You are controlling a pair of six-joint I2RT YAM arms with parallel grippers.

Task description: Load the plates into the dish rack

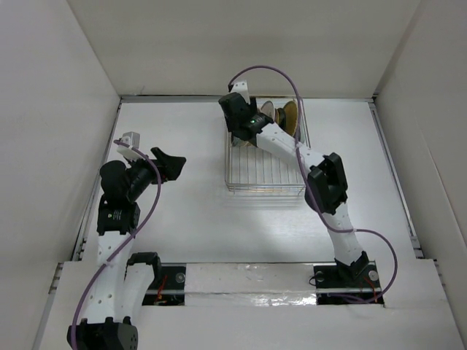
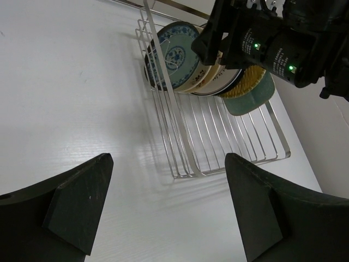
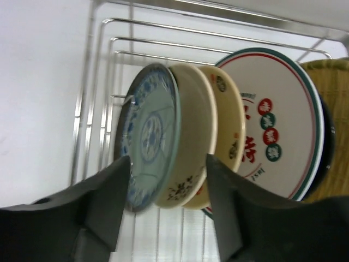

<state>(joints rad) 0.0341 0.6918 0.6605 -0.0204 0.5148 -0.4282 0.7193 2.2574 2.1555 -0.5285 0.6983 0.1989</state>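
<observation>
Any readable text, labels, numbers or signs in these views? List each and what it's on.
White plate standing in the dish rack: a column of red characters beside red and green round badges, all too blurred to read.
Nothing else in any of the three views carries legible words, numbers or brand marks.

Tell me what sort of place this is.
Probably a robot-manipulation lab cell, not a kitchen: a white table boxed in by plain white walls, robot arms bolted at its edge, and a wire dish rack of mixed plates.
</observation>
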